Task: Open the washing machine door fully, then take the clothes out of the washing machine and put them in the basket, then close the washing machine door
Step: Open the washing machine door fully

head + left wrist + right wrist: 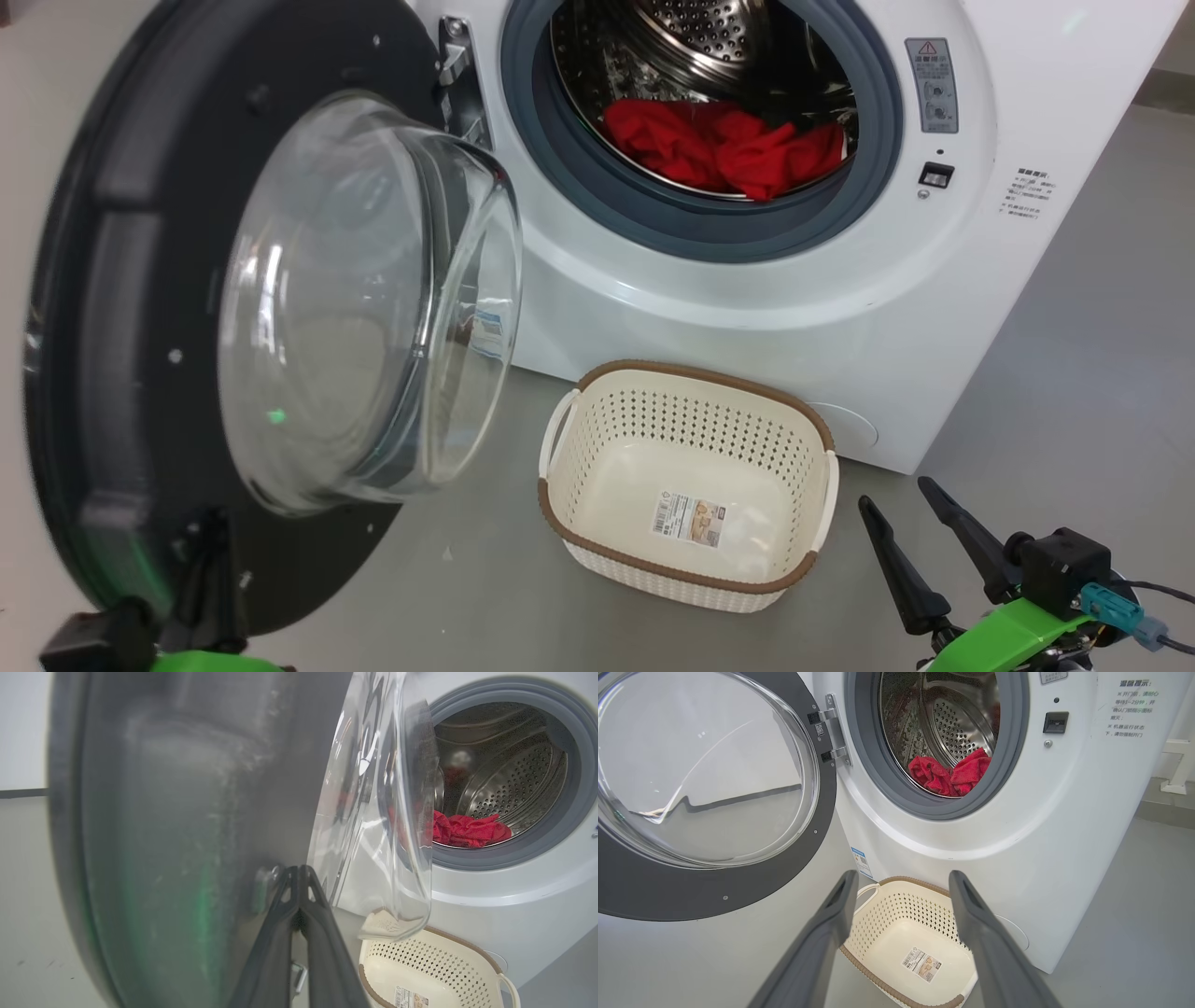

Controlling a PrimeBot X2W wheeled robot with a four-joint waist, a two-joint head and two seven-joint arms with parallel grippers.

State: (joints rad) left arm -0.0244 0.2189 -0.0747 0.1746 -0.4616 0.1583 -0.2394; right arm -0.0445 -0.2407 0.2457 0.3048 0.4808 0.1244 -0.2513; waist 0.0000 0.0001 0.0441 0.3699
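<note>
**Q:** Where are the clothes (724,149)?
**A:** In the washing machine (747,308) drum (709,37), door (112,280) standing open; basket (691,373) on the floor (1074,373) below.
**Q:** The claws?
**A:** Left claw (299,877) pinched together at the door's black rim; right claw (893,495) spread wide beside the basket.

washing machine door (177,812): blurred, cut off top | clothes (467,830): partly behind door glass | basket (434,970): cut by bottom edge
</note>
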